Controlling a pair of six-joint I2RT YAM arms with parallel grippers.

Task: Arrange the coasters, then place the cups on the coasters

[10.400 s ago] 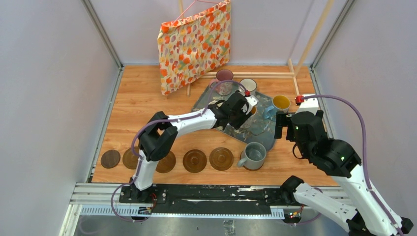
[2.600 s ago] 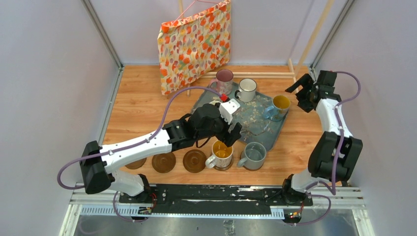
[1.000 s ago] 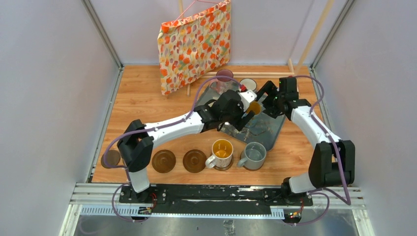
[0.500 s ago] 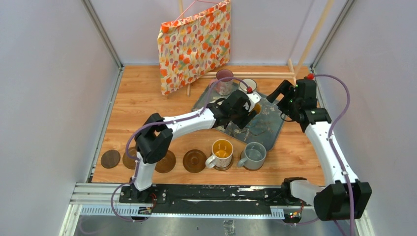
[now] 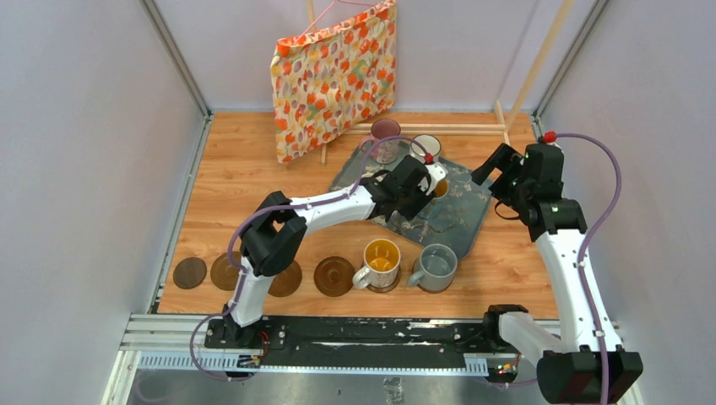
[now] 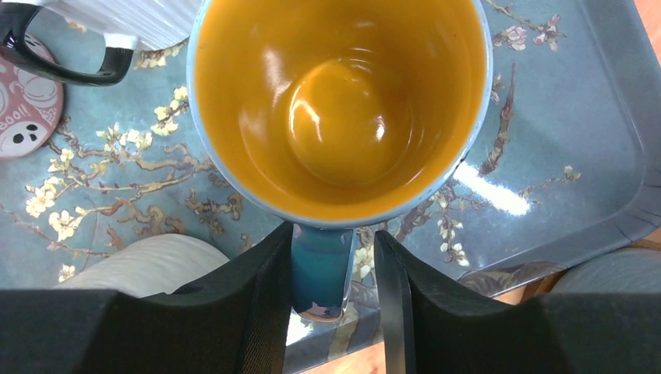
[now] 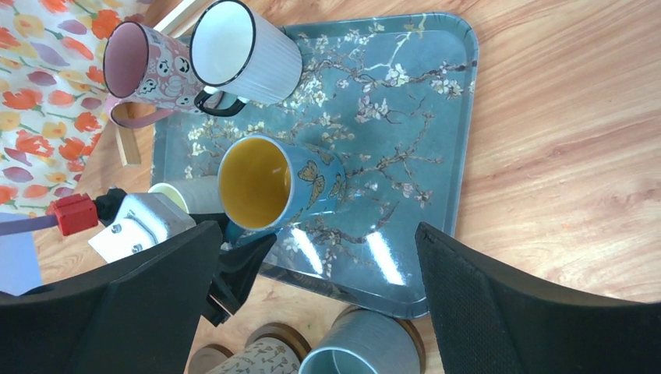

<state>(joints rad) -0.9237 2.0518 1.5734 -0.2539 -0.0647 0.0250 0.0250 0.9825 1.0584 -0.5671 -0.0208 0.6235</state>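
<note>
A yellow-inside cup point(image 6: 335, 101) with a blue handle point(image 6: 319, 269) stands on the floral tray point(image 7: 405, 125). My left gripper point(image 6: 334, 234) straddles that handle: the left finger touches it and a narrow gap remains at the right finger, so the jaws are still open. From above, the left gripper point(image 5: 420, 181) covers most of this cup point(image 5: 440, 186). My right gripper point(image 5: 498, 169) hangs wide open and empty beside the tray's right edge. On coasters in the front row stand a yellow-inside white cup point(image 5: 382, 261) and a grey cup point(image 5: 436, 266). Bare coasters point(image 5: 334, 275) lie to their left.
A pink cup point(image 7: 136, 58) and a white dark-rimmed cup point(image 7: 242, 51) stand at the tray's far end, and a cream cup point(image 7: 191, 195) sits next to the left gripper. A floral cloth bag point(image 5: 333, 76) hangs at the back, with wooden sticks point(image 5: 439, 128) behind the tray.
The left gripper's jaws have narrowed around the blue handle. The right arm has drawn back to the right, away from the cup and off the tray.
</note>
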